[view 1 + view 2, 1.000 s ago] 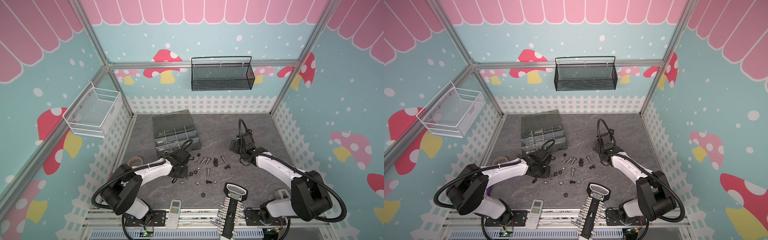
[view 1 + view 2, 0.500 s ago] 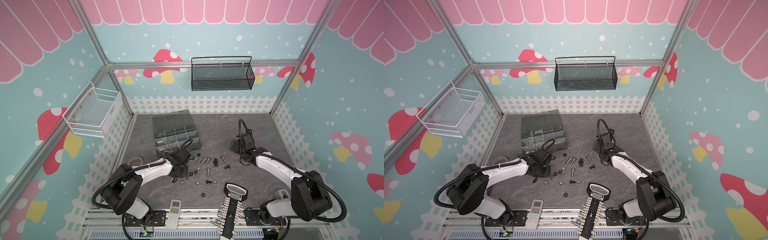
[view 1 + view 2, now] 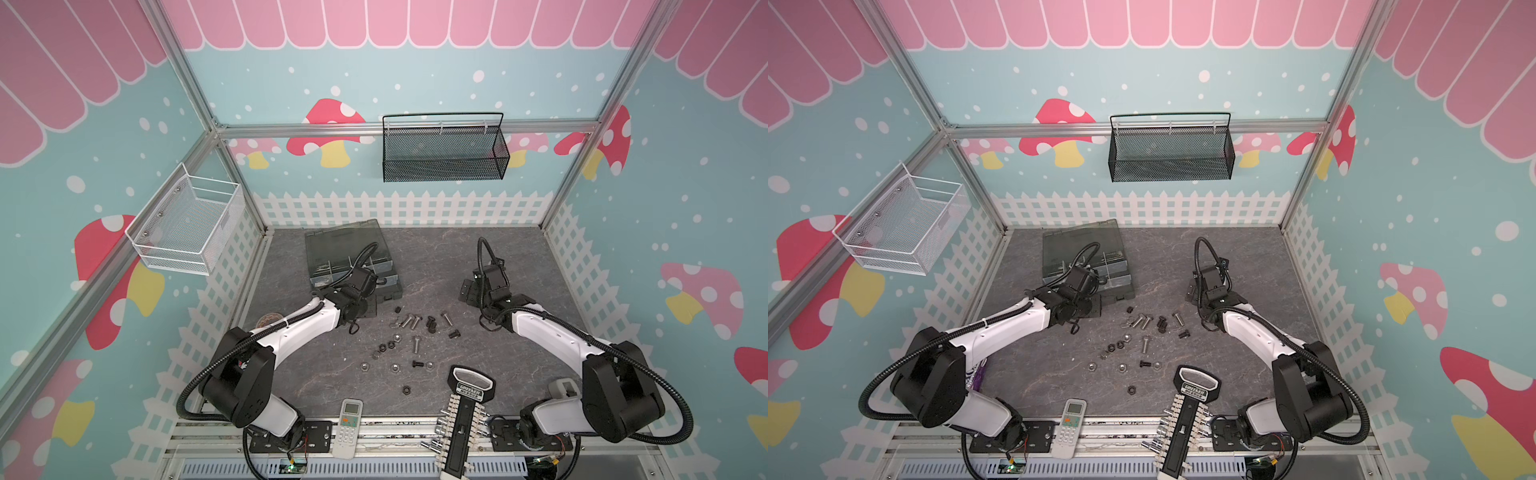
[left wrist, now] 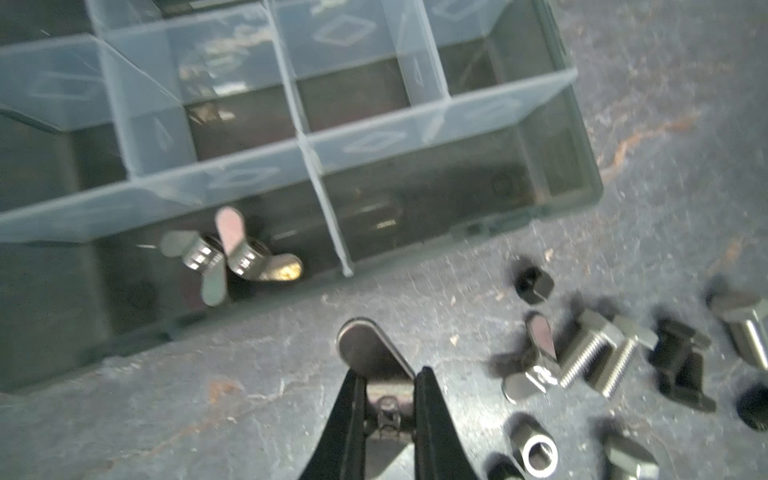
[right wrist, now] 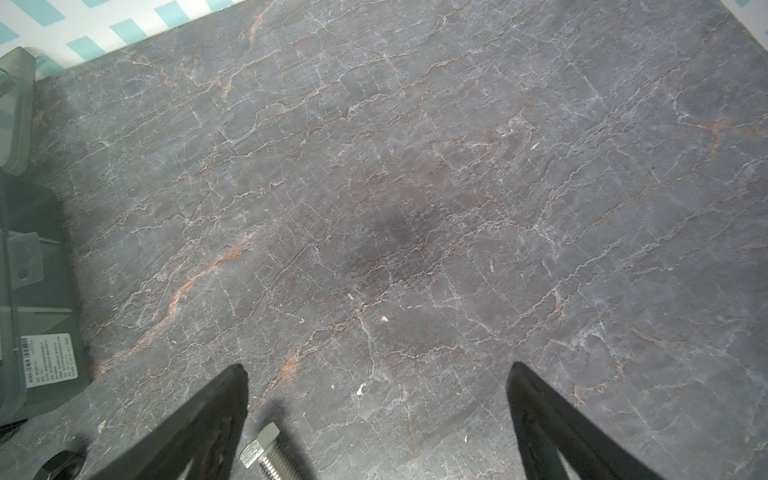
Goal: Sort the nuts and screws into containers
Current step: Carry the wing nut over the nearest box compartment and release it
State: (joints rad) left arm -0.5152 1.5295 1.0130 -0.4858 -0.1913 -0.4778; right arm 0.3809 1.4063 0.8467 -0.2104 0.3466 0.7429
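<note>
Two wing nuts (image 4: 245,261), seemingly, in compartment (image 4: 54,291)

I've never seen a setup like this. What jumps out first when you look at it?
Small silver and black screws and nuts lie scattered in the middle of the dark marbled table. Behind them to the left sits an open smoky-grey organizer box. In the left wrist view, the jaws of the left arm pinch a silver wing nut, and two more wing nuts lie in a box compartment.
</note>
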